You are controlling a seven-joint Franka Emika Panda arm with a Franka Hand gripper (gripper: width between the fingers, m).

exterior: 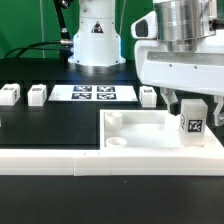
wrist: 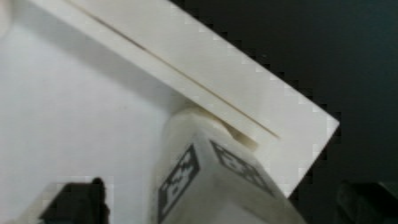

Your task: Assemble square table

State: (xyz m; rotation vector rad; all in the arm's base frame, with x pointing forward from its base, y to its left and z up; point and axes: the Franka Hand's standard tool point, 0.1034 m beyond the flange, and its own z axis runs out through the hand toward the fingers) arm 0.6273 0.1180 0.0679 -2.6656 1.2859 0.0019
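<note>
Nearest the exterior camera, the long white rail [exterior: 45, 160] lies across the black desk [exterior: 50, 125], in front of and below the pincer [exterior: 193, 109]. Just behind the rail lies the square table slab [exterior: 140, 128], rimmed side up. Two round corner sockets show well off to the pincer's side, toward the exterior view's left.

The pincer hangs over the other end of the slab, astride the rim. One tagged leg block [exterior: 193, 124] stands directly under it, between the two dark fingers [exterior: 171, 104]. The exterior view shows the fingers apart from the block's sides. The blurred wrist view shows the same leg block [wrist: 210, 175] with clear space on each side before either finger [wrist: 75, 200]. So the pincer [wrist: 214, 200] reads as released, straddling the block without clamping it. In that view the block sits beside the slab's [wrist: 71, 110] raised rim, near a corner. Whether its foot is seated in a socket cannot be told.

Beyond the slab, a loose leg block [exterior: 148, 96] sits behind the pincer, a little toward the exterior view's left. The marker board [exterior: 92, 94] lies farther that way. Past it, well apart from the pincer, are two more leg blocks, one [exterior: 37, 95] nearer the board and one [exterior: 10, 95] at the edge. The arm's white base [exterior: 97, 40] stands farthest back.
</note>
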